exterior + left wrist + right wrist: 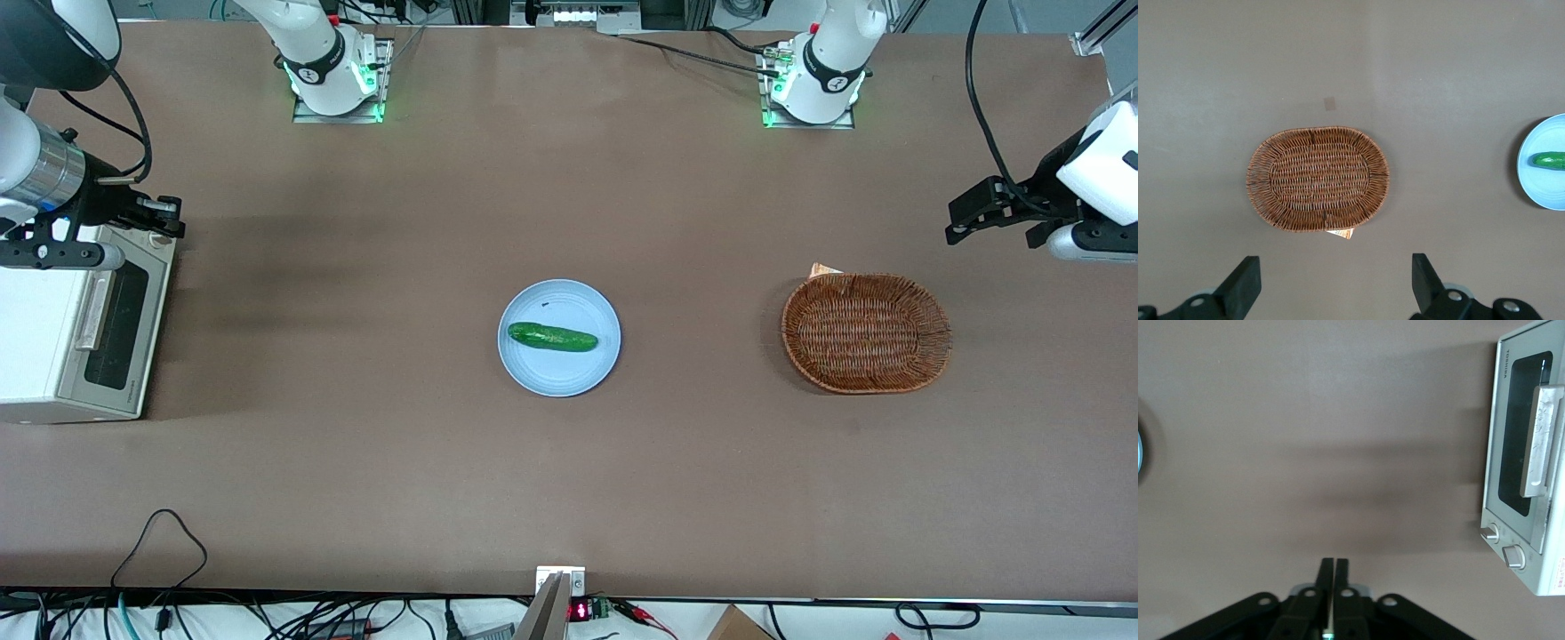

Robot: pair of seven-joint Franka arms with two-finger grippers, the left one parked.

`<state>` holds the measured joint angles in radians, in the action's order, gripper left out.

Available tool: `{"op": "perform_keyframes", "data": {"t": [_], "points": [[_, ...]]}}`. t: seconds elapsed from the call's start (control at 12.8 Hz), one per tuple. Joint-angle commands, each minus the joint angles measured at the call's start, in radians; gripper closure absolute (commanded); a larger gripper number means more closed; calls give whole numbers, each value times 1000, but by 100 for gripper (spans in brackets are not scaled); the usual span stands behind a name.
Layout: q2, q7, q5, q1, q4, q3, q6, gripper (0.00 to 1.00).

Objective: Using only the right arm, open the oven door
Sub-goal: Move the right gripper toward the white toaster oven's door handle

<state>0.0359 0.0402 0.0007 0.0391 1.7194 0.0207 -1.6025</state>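
Oven door (114,333): shut, flush with the oven (40,342) body, at the working arm's end of the desk (569,462). Dark glass window, pale bar handle (93,309) across it. In the right wrist view the door (1518,430) is also seen closed, handle (1540,440) standing off the glass, two knobs (1501,545) on the panel beside the door.

Right arm (40,169): reaches in over the oven's end farthest from the front camera. Silver wrist cylinder stands nearly upright, pointing down at the desk. Gripper (169,218) hangs above bare desk in front of the oven, by the knob end, near the door's edge, not on the handle. Fingers (1328,583): clenched, pads pressed together, nothing between them; bare desk under them in the wrist view.

Outward: blue plate (559,337) at mid-desk, well apart from the oven, with a cucumber (552,337) lying on it. Wicker basket (867,332) toward the parked arm's end.
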Motion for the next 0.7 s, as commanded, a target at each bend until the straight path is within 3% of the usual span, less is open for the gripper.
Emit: {"op": "perform_keyframes", "data": {"t": [0.0, 0.16, 0.31, 0.63], "points": [[10, 4, -8, -7, -27, -5, 24, 99], [9, 1, -21, -4, -27, -5, 32, 99], [10, 7, -138, 8, -27, -13, 73, 99], [59, 177, -330, 68, -24, -16, 139, 98]]}}
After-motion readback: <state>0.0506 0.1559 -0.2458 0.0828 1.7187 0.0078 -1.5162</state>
